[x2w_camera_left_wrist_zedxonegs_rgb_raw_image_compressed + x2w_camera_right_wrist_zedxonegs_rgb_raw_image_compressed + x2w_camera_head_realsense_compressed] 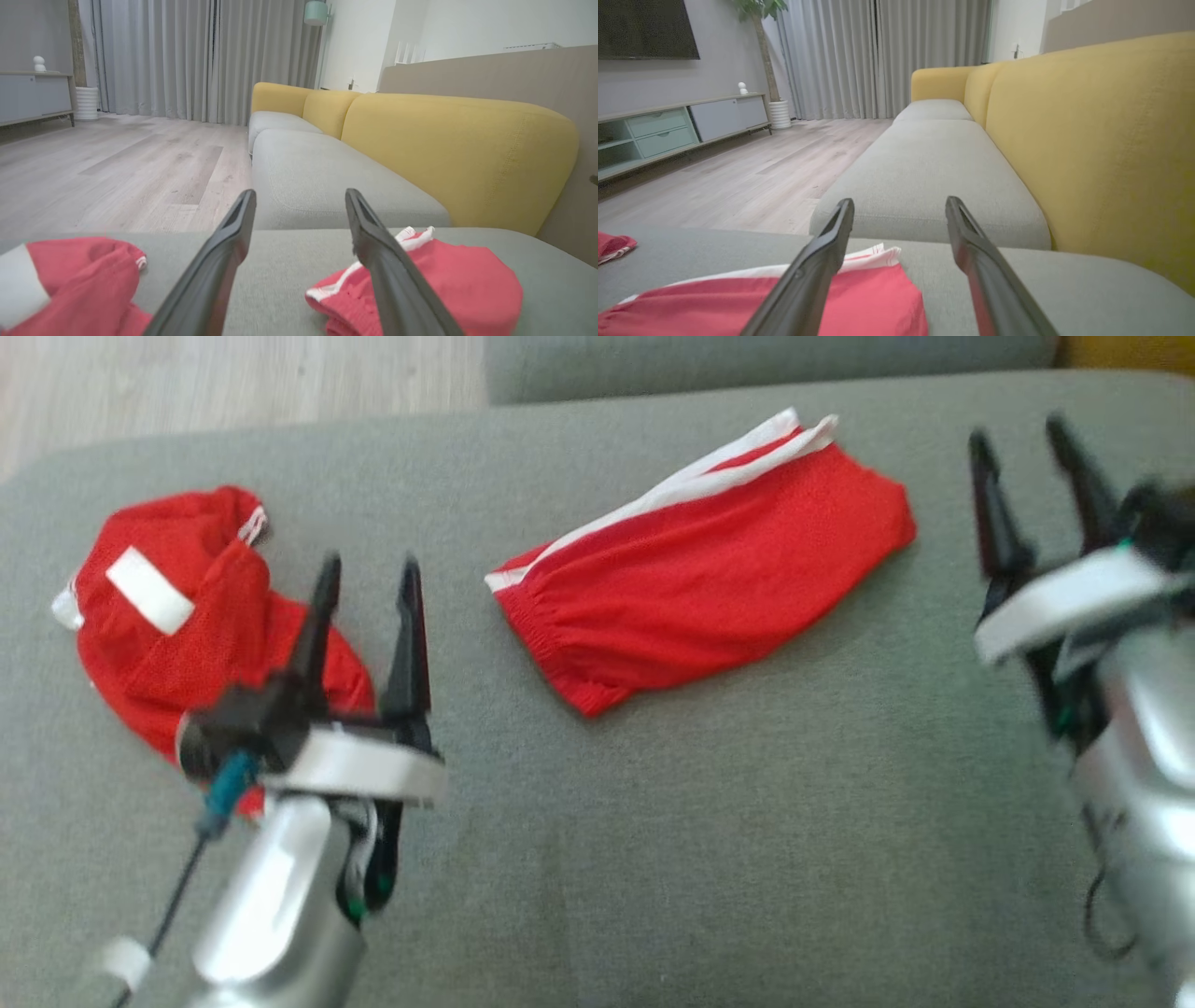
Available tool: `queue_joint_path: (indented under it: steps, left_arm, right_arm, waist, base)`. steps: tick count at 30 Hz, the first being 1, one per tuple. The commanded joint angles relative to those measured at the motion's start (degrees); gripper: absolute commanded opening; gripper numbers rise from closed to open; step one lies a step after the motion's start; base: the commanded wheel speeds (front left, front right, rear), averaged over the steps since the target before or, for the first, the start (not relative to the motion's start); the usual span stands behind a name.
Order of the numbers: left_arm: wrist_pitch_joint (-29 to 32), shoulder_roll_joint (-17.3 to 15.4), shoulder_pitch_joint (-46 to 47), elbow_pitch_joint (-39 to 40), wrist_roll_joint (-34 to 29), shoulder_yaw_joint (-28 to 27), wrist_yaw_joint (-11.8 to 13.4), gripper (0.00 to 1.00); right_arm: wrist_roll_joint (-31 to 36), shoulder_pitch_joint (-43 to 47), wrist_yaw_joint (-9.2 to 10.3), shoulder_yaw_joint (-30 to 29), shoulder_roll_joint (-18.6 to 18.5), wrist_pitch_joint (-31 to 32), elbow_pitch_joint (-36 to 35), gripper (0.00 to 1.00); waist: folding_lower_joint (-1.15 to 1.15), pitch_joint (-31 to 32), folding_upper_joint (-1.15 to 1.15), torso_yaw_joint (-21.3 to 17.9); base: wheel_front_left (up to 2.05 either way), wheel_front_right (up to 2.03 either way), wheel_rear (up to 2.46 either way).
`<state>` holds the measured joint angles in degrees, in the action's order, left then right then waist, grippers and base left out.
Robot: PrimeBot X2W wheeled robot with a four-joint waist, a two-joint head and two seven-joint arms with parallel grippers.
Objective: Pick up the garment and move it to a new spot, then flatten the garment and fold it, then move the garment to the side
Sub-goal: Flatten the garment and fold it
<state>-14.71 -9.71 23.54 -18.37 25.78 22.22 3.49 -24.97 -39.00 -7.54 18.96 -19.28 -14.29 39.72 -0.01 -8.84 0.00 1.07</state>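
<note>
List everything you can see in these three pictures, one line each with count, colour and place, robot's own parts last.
folded shorts: one, red with white side stripes, middle of the near seat cushion.
crumpled garment: one, red with white patches, left end of that cushion.
seat cushions: three, grey, in a row along the sofa.
backrests: several, yellow, behind the seats.
floor: one, pale wood, beside the sofa.
curtains: grey, far wall.
cabinet: one, grey-green, along the side wall.
left tool: one, dark fingers, open and empty, by the crumpled garment.
right tool: one, dark fingers, open and empty, right of the folded shorts.
</note>
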Motion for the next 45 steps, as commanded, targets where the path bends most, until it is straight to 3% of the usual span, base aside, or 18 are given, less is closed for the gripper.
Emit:
queue_joint_path:
  steps: [1, 12, 23, 31, 36, 45]
  left_arm:
    - [-0.3, -0.2, -1.0, 1.5, -0.8, -2.7, -0.4, 1.00]
    - [-0.3, 2.8, -7.7, 1.4, -3.7, -4.3, -2.1, 1.00]
    - [-0.3, 4.6, -5.2, 1.4, -6.1, -4.2, -4.7, 1.00]
    - [-0.3, 6.1, -1.8, 0.3, -6.6, -2.3, -6.2, 1.00]
    - [-0.3, 6.6, -0.1, 0.1, -6.4, -0.9, -6.7, 1.00]
    - [-0.3, 6.8, 2.1, 0.3, -4.7, 1.4, -6.4, 1.00]
  right_arm:
    - [2.7, 4.0, 0.05, -2.1, 2.2, -0.6, -3.5, 1.00]
    - [11.1, 18.2, 0.05, -11.0, 10.7, 2.2, -11.9, 1.00]
    - [13.8, 15.9, 0.05, -16.9, 12.4, 10.2, -16.7, 1.00]
    - [14.0, 4.5, 0.05, -28.8, 13.8, 16.9, -8.0, 1.00]
    - [19.5, -2.8, 0.05, -37.0, 13.4, 20.9, 0.8, 1.00]
    - [29.9, -9.8, 0.05, -43.0, 11.5, 24.2, 12.8, 1.00]
  waist:
    - [0.01, 1.9, 0.00, -1.0]
    - [0.01, 3.3, 0.00, -1.2]
    - [0.01, -2.1, 0.00, 1.9]
    - [0.01, -8.5, 0.00, 7.0]
    - [0.01, -11.5, 0.00, 10.1]
    - [0.01, -14.0, 0.00, 12.8]
  base:
    - [0.00, 0.00, 0.00]
    - [0.00, 0.00, 0.00]
    - [0.00, 0.00, 0.00]
    - [0.00, 0.00, 0.00]
    - [0.00, 0.00, 0.00]
    - [0.00, 0.00, 0.00]
